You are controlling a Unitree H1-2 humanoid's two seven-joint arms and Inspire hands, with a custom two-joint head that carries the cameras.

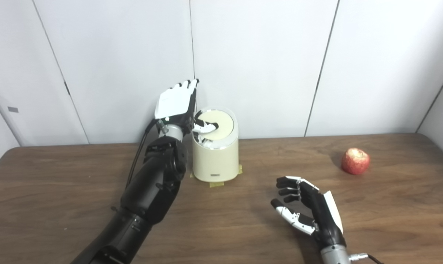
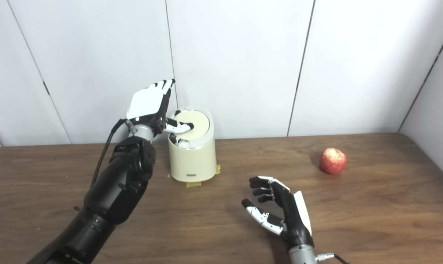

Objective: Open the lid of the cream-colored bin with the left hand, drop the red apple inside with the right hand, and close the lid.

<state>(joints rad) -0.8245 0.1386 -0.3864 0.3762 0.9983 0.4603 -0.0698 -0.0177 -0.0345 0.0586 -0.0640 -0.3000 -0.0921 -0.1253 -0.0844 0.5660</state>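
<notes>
**Lid tilted under the left thumb, apple apart on the table**

While the left hand [image 1: 177, 102] is raised beside the cream-colored bin [image 1: 216, 157], its fingers [image 1: 186, 85] are seen stretched straight upward and held together, with the white back of the hand turned toward the cameras. Only the thumb [image 1: 205, 127] is extended sideways, and it is laid against the round lid [image 1: 216, 124], which is seen tipped up toward the cameras rather than lying flat. Nothing is gripped by this hand; whether the lid is pressed or merely touched cannot be told. The bin is found just to the right of the left wrist, standing upright on the wooden table [image 1: 243, 227], with strips of yellow tape [image 1: 218, 183] seen at its base.

The right hand [image 2: 280, 214] is held low over the table, nearer the cameras than the bin. Its fingers are loosely curled and spread apart, the thumb is set away from them, and nothing is held.

The red apple [image 2: 333, 160] is found on the table well beyond the right hand and off to its right, untouched and far from the bin. A pale panelled wall [image 1: 265, 55] is seen behind the left hand.
</notes>
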